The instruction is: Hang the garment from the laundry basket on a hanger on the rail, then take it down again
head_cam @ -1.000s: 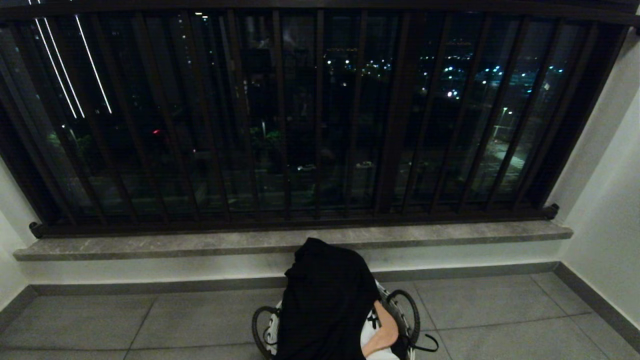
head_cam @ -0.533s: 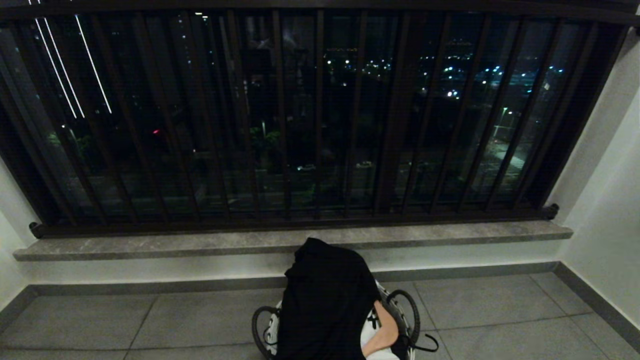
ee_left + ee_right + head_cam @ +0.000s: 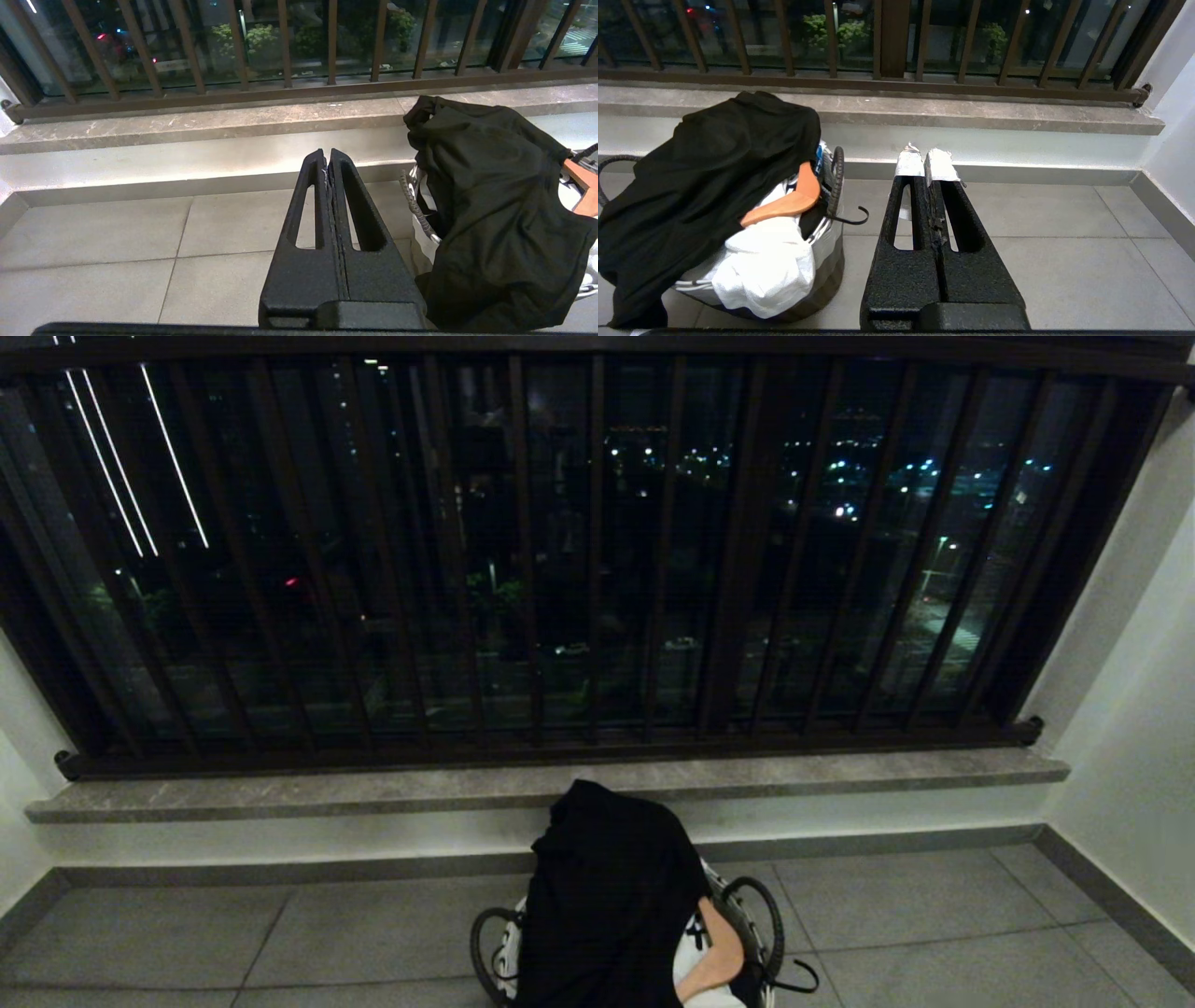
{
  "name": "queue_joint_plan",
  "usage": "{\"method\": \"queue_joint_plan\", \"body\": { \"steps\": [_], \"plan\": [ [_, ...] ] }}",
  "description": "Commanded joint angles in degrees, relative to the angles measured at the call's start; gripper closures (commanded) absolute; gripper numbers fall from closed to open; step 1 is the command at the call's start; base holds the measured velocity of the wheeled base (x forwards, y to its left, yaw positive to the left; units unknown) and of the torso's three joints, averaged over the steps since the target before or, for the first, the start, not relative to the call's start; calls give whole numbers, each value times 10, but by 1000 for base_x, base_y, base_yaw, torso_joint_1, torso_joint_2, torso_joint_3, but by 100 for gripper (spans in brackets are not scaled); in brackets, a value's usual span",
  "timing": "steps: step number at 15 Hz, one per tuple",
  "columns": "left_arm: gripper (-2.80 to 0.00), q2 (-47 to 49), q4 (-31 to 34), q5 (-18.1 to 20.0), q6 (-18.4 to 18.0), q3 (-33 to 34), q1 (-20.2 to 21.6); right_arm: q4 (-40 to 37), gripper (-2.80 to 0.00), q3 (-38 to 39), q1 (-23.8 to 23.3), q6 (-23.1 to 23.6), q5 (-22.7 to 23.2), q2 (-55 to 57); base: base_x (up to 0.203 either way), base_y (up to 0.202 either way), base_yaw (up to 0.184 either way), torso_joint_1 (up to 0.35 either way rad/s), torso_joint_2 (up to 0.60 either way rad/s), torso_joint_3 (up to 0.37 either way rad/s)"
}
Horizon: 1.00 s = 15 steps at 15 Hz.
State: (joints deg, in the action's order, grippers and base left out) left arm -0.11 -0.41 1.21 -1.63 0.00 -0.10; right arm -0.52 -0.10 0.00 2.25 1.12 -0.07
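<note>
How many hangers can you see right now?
1: a wooden hanger in the laundry basket, partly under the black garment, its hook over the rim. Others may be buried.

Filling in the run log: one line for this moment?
phase: not started | left gripper: shut, empty | right gripper: shut, empty | black garment: draped over laundry basket | wooden hanger: in basket

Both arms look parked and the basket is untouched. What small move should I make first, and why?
Probably open the right gripper and ease it toward the wooden hanger in the laundry basket. Both grippers are shut and empty; the left gripper sits to the left of the black garment, which drapes over the basket, while the hanger end pokes out on the right.
</note>
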Motion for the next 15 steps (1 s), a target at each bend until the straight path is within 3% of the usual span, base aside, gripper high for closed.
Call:
{"method": "queue_joint_plan", "body": {
  "steps": [1,15],
  "plan": [
    [0,1,0,0,0,1,0,0,0,0,0,0,0,1,0,0,0,0,0,0],
    [0,1,0,0,0,1,0,0,0,0,0,0,0,1,0,0,0,0,0,0]
  ]
}}
